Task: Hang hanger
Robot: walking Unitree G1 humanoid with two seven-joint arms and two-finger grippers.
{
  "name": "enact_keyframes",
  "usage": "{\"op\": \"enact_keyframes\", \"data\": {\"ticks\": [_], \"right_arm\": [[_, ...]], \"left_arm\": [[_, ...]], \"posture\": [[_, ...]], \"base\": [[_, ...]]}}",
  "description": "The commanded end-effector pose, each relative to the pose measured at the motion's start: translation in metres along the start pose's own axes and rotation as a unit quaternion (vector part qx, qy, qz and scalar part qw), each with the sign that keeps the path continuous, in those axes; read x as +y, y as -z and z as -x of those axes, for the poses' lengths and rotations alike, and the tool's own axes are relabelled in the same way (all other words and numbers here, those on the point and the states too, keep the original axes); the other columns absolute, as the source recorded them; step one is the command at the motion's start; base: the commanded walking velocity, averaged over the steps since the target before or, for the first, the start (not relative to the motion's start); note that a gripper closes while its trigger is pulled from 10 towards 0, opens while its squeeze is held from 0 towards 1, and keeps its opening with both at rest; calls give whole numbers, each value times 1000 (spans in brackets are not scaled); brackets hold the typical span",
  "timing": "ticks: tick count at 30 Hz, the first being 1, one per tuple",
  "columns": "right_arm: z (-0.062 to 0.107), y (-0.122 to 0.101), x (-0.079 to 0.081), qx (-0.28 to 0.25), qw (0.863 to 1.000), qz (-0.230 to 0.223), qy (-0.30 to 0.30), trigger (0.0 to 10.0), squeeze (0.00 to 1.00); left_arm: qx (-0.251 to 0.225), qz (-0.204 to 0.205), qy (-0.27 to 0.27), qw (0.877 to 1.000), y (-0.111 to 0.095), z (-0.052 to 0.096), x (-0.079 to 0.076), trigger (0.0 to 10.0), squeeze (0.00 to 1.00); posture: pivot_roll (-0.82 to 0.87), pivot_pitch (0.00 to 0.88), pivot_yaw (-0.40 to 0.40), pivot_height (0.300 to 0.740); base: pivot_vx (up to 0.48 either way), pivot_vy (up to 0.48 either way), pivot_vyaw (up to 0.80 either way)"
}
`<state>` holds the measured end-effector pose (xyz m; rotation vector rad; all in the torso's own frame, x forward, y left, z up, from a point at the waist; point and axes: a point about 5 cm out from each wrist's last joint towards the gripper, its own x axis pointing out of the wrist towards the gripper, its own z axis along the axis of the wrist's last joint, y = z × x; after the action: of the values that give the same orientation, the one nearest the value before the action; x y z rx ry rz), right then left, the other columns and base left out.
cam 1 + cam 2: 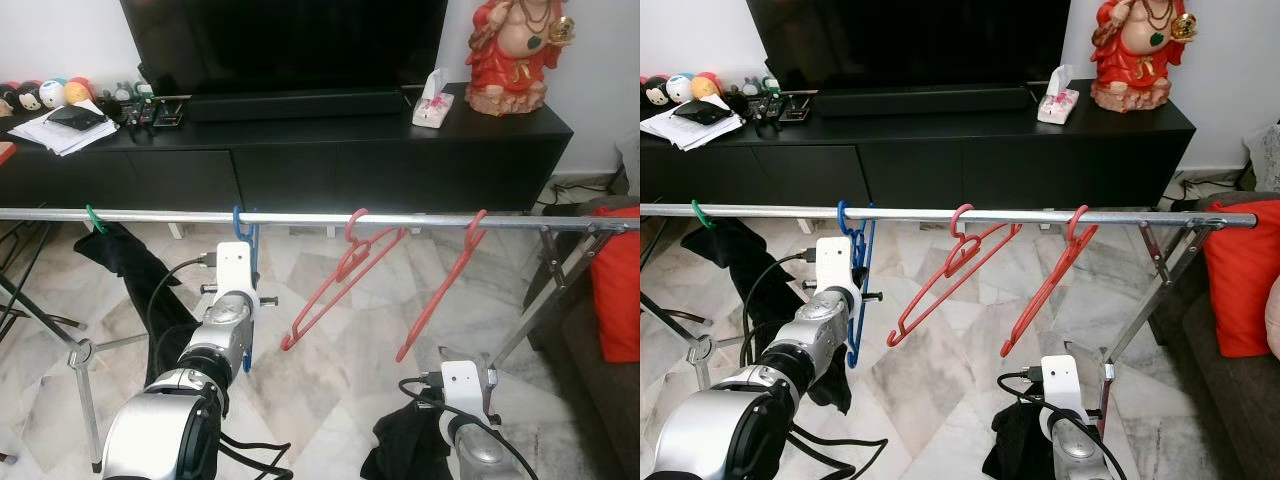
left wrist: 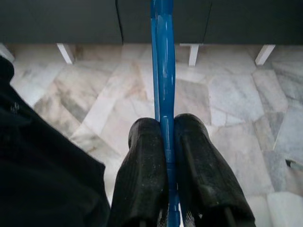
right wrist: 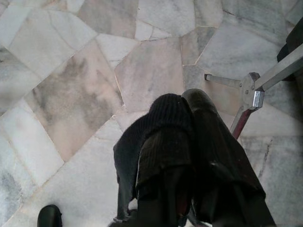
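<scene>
Left arm (image 1: 175,400), lower left of the frame: silver rounded shell segments, black ribbed joint rings, a white rectangular wrist housing and a small side screw. Black cables loop along it. Right arm (image 1: 470,430), lower right: same silver shell, white wrist block, black cable. Left gripper (image 2: 165,165) and right gripper (image 3: 189,156): two long black matte fingers each, lightly scuffed.

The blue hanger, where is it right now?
The blue hanger hangs on the rail, left of the two red hangers and right of a green hook, gripped by the left end effector.
</scene>
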<state>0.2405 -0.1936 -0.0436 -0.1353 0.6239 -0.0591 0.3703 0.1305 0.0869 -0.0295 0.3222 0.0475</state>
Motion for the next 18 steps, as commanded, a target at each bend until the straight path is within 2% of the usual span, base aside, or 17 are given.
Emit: {"op": "enact_keyframes", "data": {"ticks": [1,10,11,12,13,15,16,18], "right_arm": [[-1,-5,4,-13,1000,0,-5,10000,0],[-1,-5,4,-13,1000,2,-6,10000,0],[-1,-4,4,-14,1000,2,-6,10000,0],[-1,-4,3,-13,1000,2,-6,10000,0],[0,-3,3,-13,1000,3,-5,10000,0],[0,-3,3,-12,1000,3,-5,10000,0],[0,-1,2,-11,1000,3,-4,10000,0],[1,-1,1,-11,1000,3,-4,10000,0]], "left_arm": [[-19,-13,0,1000,-6,-1,2,0,0],[-69,-35,16,997,-14,2,3,0,0],[-74,-51,25,996,-10,4,3,1059,0],[-76,-60,30,995,-8,5,3,1059,0],[-77,-73,34,994,-4,7,4,2980,0],[-78,-87,36,992,1,9,5,2980,0],[-75,-108,32,991,18,17,13,10000,0],[-73,-117,32,990,25,21,16,10000,0]], "posture": [[-152,0,61,740],[-155,0,61,740],[-154,0,62,740],[-154,0,62,740],[-154,0,62,740],[-154,0,62,740],[-151,0,60,740],[-151,0,60,740]], "base": [[0,0,0],[0,0,0],[0,0,0],[0,0,0],[0,0,0],[0,0,0],[0,0,0],[0,0,0]]}}
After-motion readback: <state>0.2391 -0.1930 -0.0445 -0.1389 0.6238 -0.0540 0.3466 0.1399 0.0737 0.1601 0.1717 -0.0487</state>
